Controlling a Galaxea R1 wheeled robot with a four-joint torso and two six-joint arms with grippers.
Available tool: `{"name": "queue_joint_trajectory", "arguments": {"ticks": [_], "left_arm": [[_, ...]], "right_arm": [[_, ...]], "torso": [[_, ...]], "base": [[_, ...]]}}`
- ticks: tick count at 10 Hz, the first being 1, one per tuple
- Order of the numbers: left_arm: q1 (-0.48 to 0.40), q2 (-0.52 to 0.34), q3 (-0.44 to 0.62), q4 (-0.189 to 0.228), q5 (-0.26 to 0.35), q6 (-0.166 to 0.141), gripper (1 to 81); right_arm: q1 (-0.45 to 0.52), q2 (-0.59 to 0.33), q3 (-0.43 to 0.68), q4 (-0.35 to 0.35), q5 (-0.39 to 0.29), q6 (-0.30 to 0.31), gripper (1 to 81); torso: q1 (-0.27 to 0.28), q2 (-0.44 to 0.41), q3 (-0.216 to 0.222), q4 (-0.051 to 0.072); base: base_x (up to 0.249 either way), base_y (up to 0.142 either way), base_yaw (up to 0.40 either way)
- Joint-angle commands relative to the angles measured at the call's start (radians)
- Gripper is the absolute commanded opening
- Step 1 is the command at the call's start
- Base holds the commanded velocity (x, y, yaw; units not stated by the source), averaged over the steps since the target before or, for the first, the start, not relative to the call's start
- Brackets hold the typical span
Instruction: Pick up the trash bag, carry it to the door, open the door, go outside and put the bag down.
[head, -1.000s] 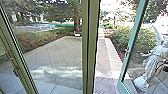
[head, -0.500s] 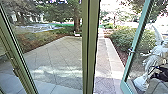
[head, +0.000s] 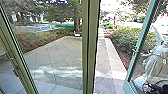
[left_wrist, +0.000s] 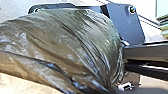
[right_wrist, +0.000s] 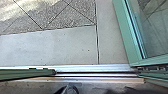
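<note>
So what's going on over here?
The robot has the dark trash bag at its left wrist, seemingly held by the bunched end. The green-framed glass door stands open onto the paved yard, and the metal threshold lies below the right wrist. The bag doesn't look put down yet.

Through my left wrist camera I see my own body: a wide, dark plate (left_wrist: 126, 26) with round fittings at its corners, and a jointed bar (left_wrist: 147, 53) running close beside it, straight-edged. How my arms are bent, I can't tell from here.
</note>
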Motion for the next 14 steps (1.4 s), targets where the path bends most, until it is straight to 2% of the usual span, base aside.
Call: {"name": "queue_joint_trajectory", "arguments": {"ticks": [1, 3, 5, 6, 8, 10, 12, 14], "left_arm": [[-0.041, -0.003, 0.004, 0.01, 0.049, 0.008, 1.0], [-0.049, -0.004, 0.004, 0.011, 0.051, 0.009, 1.0], [-0.058, -0.009, 0.004, 0.013, 0.049, 0.011, 1.0], [-0.064, -0.007, 0.004, 0.013, 0.052, 0.011, 1.0], [-0.075, -0.006, 0.004, 0.013, 0.054, 0.011, 1.0], [-0.082, -0.006, 0.004, 0.013, 0.055, 0.012, 1.0], [-0.095, -0.009, 0.004, 0.018, 0.057, 0.013, 1.0], [-0.098, -0.007, 0.004, 0.036, 0.057, 0.014, 1.0]], "right_arm": [[-0.201, -0.093, 0.139, 0.061, 0.27, -0.021, 81.1], [-0.344, -0.052, 0.125, 0.063, 0.383, -0.032, 81.1], [-0.511, -0.01, 0.109, 0.066, 0.609, -0.033, 81.1], [-0.56, 0.01, 0.109, 0.067, 0.656, -0.032, 81.1], [-0.609, 0.059, 0.086, 0.076, 0.655, -0.027, 81.1], [-0.697, 0.203, 0.014, 0.072, 0.656, -0.044, 81.1], [-0.769, 0.338, -0.101, 0.093, 0.659, -0.096, 81.1], [-0.815, 0.45, -0.225, 0.174, 0.661, -0.215, 81.1]], "torso": [[0.0, 0.0, 0.0, 0.0], [0.0, 0.0, 0.0, 0.0], [0.0, 0.0, 0.0, 0.0], [0.0, 0.0, 0.0, 0.0], [0.0, 0.0, 0.001, 0.0], [0.0, 0.0, 0.001, 0.0], [-0.001, -0.001, 0.001, 0.0], [-0.001, -0.001, 0.002, 0.0]], "base": [[0.0, 0.0, 0.0], [0.0, 0.0, 0.0], [0.0, 0.0, 0.0], [0.0, 0.0, 0.0], [0.0, 0.0, 0.0], [0.0, 0.0, 0.0], [0.0, 0.0, 0.0], [0.0, 0.0, 0.0]]}}
